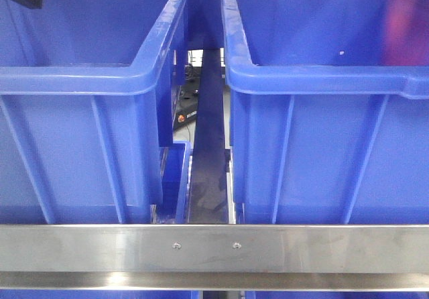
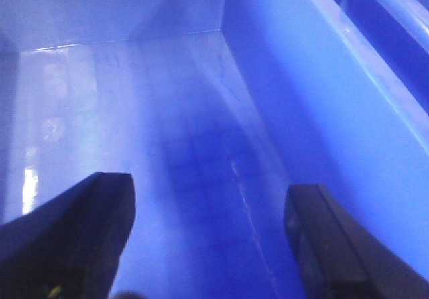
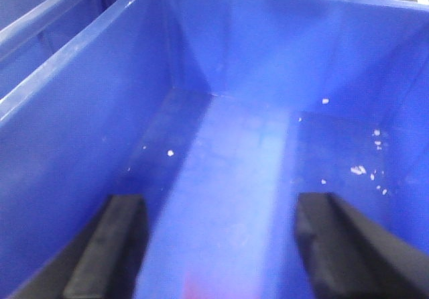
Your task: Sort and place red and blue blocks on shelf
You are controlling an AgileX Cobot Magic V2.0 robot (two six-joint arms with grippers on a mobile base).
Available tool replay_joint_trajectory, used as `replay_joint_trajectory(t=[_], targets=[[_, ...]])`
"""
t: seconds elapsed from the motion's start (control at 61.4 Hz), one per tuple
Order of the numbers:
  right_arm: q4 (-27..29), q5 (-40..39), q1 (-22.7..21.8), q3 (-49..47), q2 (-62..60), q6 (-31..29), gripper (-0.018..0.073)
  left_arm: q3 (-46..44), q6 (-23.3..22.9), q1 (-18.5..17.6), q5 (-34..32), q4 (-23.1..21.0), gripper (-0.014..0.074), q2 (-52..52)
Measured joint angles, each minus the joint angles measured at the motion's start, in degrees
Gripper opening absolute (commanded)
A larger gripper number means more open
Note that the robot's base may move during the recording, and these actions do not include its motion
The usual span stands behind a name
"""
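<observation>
Two big blue plastic bins (image 1: 94,78) sit side by side behind the brushed steel shelf rail (image 1: 214,245), and we've got an arm over each. Left gripper (image 2: 208,238) spread apart, empty. Right gripper (image 3: 221,245) apart too, with a reddish blur just below it, maybe the red block (image 3: 201,289). Blue block unseen, so we can't call progress.
</observation>
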Motion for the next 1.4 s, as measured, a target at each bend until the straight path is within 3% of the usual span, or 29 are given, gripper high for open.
replay_joint_trajectory(t=[0.277, 0.407, 0.505, 0.619, 0.814, 1.026, 1.4], targets=[[0.0, 0.2, 0.0, 0.0, 0.0, 0.0, 0.0592, -0.3, 0.0, 0.0, 0.0, 0.0, 0.0386, 0.0], [0.0, 0.6, -0.3, 0.0, -0.7, 0.0, 0.0587, -0.3, 0.0, 0.0, 0.0, 0.1, 0.0233, -0.8], [0.0, 0.8, -1.5, 0.0, -1.8, 0.0, 0.0526, -0.3, 0.0, 0.0, 0.0, 0.2, 0.0114, -1.9], [0.0, 2.1, -3.9, 0.0, -3.3, 0.0, 0.0349, -0.3, 0.0, 0.6, 0.0, 0.3, 0.0125, -3.2], [0.0, 4.6, -5.7, 0.0, -6.4, 0.0, 0.0005, -0.3, 0.0, 5.6, 0.0, 0.4, 0.0125, -5.9], [0.3, 5.3, -5.7, 0.0, -9.1, 0.0, 0.0026, -0.3, 0.0, 10.2, 0.0, 0.4, 0.0125, -9.4], [5.3, 9.0, -5.8, 0.7, -13.2, 0.0, 0.0026, 2.3, 0.0, 10.4, 3.2, 0.4, 0.0125, -18.0]])
